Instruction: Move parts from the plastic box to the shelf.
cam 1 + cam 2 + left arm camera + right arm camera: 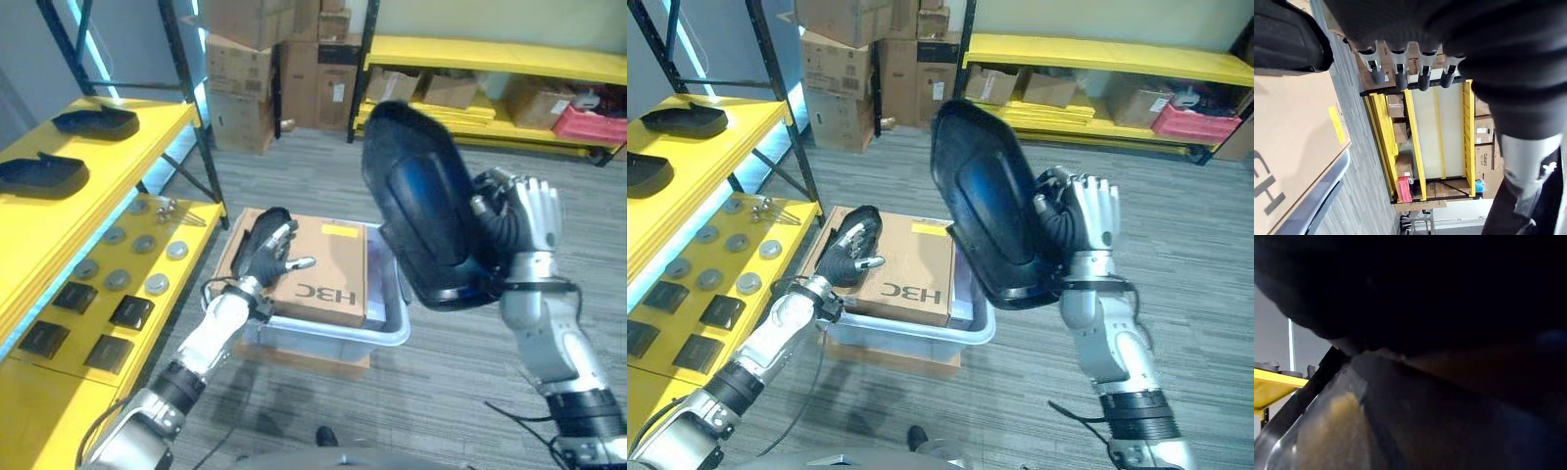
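1. One large black part [421, 211] was held up in the air by the right hand [1087, 220], above and to the right of the plastic box [387, 328]; the fingers were curled round its right edge, so the hand grasped it.
2. The left hand [269, 250] was moving with open, uncurled fingers above the cardboard box [911, 264] lying inside the plastic box, holding nothing.
3. The yellow shelf [59, 211] stood to the left of the plastic box; two similar black parts [93, 120] already lay on its top level.
4. Risk, as a judgement: the part is broad and gripped at one edge only, so it could twist or slip from the hand during the swing across to the shelf.
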Motion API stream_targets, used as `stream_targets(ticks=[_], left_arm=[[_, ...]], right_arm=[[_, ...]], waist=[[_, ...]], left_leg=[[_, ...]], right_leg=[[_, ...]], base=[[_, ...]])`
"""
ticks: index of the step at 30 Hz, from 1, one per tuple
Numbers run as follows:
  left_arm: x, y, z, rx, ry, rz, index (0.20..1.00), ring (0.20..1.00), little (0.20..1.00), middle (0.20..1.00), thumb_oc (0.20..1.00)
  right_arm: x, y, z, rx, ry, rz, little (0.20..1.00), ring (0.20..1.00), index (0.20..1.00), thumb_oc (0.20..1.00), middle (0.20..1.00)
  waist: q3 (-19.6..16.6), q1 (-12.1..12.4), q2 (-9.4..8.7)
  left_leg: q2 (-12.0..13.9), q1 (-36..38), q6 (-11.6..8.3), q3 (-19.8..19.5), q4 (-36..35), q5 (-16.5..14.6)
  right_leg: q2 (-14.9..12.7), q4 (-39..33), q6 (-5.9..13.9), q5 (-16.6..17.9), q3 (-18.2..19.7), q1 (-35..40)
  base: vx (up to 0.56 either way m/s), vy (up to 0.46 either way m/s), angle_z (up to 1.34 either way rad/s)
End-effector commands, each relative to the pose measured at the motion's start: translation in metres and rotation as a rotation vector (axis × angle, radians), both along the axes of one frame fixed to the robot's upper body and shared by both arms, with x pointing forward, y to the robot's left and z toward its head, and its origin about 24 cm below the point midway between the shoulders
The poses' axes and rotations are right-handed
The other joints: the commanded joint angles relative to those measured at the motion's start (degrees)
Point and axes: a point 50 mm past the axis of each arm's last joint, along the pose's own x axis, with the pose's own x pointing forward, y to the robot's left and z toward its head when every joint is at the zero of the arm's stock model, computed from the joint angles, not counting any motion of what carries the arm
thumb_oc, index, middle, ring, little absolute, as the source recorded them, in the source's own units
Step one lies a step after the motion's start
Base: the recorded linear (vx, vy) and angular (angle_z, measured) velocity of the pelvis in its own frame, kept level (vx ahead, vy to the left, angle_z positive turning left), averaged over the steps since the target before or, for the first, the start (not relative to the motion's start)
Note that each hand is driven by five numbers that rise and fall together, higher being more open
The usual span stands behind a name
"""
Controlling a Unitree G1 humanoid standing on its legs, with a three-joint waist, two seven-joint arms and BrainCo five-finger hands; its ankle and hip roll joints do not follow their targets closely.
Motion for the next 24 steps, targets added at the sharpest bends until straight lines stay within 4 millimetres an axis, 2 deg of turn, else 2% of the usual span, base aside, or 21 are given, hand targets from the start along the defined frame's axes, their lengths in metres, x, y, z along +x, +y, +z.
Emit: stream_targets(ticks=[1,4,5,8,15,19,24], left_arm=[[0.017,-0.026,0.014,-0.018,-0.049,-0.041,1.000,1.000,1.000,1.000,1.000],[0.020,-0.039,0.016,-0.041,-0.037,-0.064,1.000,1.000,1.000,1.000,1.000],[0.020,-0.039,0.016,-0.041,-0.038,-0.064,1.000,1.000,1.000,1.000,1.000],[0.021,-0.052,0.020,-0.049,-0.038,-0.088,1.000,1.000,1.000,1.000,1.000],[0.024,-0.067,0.029,-0.082,-0.052,-0.115,1.000,1.000,1.000,1.000,1.000],[0.025,-0.068,0.032,-0.114,-0.049,-0.103,1.000,1.000,1.000,1.000,1.000],[0.025,-0.066,0.037,-0.124,-0.090,-0.082,1.000,1.000,1.000,1.000,1.000]], right_arm=[[-0.005,0.020,0.035,0.024,-0.188,0.137,0.200,0.200,0.200,0.200,0.200],[0.001,0.041,0.031,0.063,-0.166,0.235,0.200,0.200,0.200,0.200,0.200],[0.001,0.041,0.031,0.063,-0.166,0.236,0.200,0.200,0.200,0.200,0.200],[0.006,0.073,0.032,0.124,-0.154,0.390,0.200,0.200,0.200,0.200,0.200],[0.003,0.119,0.039,0.266,-0.134,0.643,0.200,0.200,0.200,0.200,0.200],[0.002,0.136,0.038,0.316,-0.098,0.738,0.200,0.200,0.200,0.200,0.200],[-0.001,0.146,0.035,0.324,-0.068,0.797,0.200,0.200,0.200,0.200,0.200]], waist=[[-3.33,3.04,1.30],[-3.22,2.74,1.60],[-3.20,2.71,1.61],[-2.89,2.81,1.90],[-2.23,3.06,2.05],[-1.87,3.36,1.94],[-1.70,3.51,1.77]], left_leg=[[2.05,7.62,-3.26,1.34,2.16,-11.56],[2.10,7.71,-3.34,1.43,2.16,-11.44],[2.10,7.71,-3.34,1.42,2.16,-11.43],[2.14,7.35,-3.43,1.33,2.19,-11.16],[2.10,6.40,-3.60,0.72,1.97,-10.48],[1.92,5.84,-3.66,0.41,1.97,-10.27],[1.80,5.37,-3.65,0.03,1.93,-10.13]], right_leg=[[1.50,5.22,6.83,-10.98,-4.68,0.30],[1.51,5.30,6.67,-10.99,-4.83,0.39],[1.51,5.31,6.67,-11.00,-4.83,0.39],[1.27,5.51,6.55,-10.92,-5.20,0.21],[0.79,5.98,6.36,-10.93,-6.27,0.02],[0.43,6.23,6.30,-11.05,-6.91,-0.19],[0.10,6.30,6.14,-11.22,-7.32,-0.23]], base=[[0.01,0.007,-0.08],[0.00,0.004,-0.02],[0.00,0.000,0.00],[-0.02,0.007,-0.02],[-0.01,0.002,-0.03],[0.00,0.000,0.00],[-0.01,-0.002,0.07]])
